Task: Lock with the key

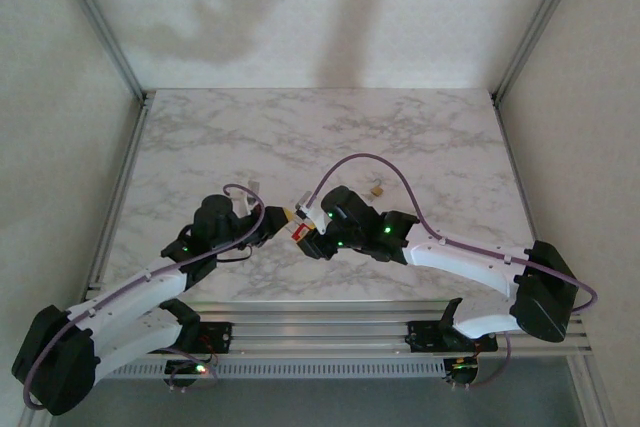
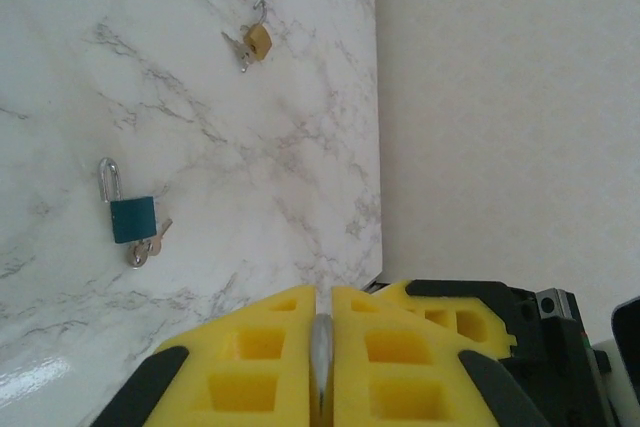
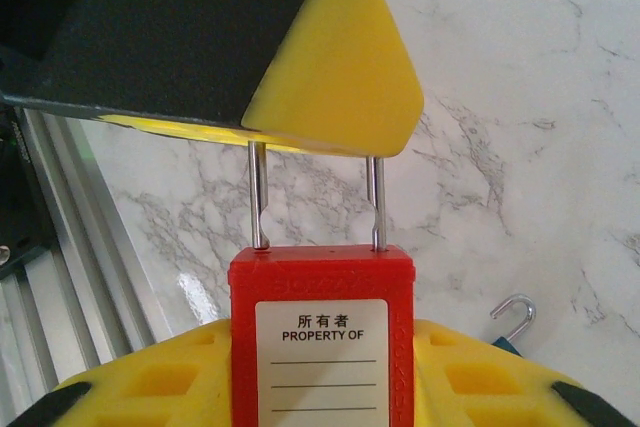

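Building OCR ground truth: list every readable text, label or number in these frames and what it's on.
"所有者": top line of the white label on the red padlock.
"PROPERTY OF": second line of the same label; the ruled lines in view below it are blank.
Blue padlock and brass padlock: any markings are too small to read.

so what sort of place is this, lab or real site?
Probably a lab test cell: a marble-pattern table boxed in by plain white walls and aluminium frame posts, with a blue padlock and brass padlock lying loose, plus a red padlock gripped.
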`<state>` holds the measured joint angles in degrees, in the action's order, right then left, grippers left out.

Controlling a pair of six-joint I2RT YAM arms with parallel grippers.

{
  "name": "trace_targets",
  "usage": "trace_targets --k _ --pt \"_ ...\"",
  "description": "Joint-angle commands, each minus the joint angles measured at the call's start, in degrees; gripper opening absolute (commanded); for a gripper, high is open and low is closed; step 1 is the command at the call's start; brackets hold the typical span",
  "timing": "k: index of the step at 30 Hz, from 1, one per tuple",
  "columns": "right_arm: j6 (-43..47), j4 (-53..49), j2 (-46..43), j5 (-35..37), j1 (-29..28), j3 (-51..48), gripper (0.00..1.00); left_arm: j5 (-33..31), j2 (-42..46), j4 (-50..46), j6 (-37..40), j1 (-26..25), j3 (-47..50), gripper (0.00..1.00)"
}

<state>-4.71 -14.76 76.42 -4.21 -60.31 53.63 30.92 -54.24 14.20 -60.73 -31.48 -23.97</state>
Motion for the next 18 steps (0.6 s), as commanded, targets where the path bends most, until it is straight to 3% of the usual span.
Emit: trace_targets --k 1,18 --pt "-1.27 6.00 -1.37 4.78 0.46 -0.82 0.00 0.24 -0.31 -2.77 -0.44 -1.80 -0.73 0.00" --pt "-1.62 13.62 -7.86 1.80 0.49 -6.59 0.00 0.03 -1.08 2.12 -0.38 -6.35 2.16 0.00"
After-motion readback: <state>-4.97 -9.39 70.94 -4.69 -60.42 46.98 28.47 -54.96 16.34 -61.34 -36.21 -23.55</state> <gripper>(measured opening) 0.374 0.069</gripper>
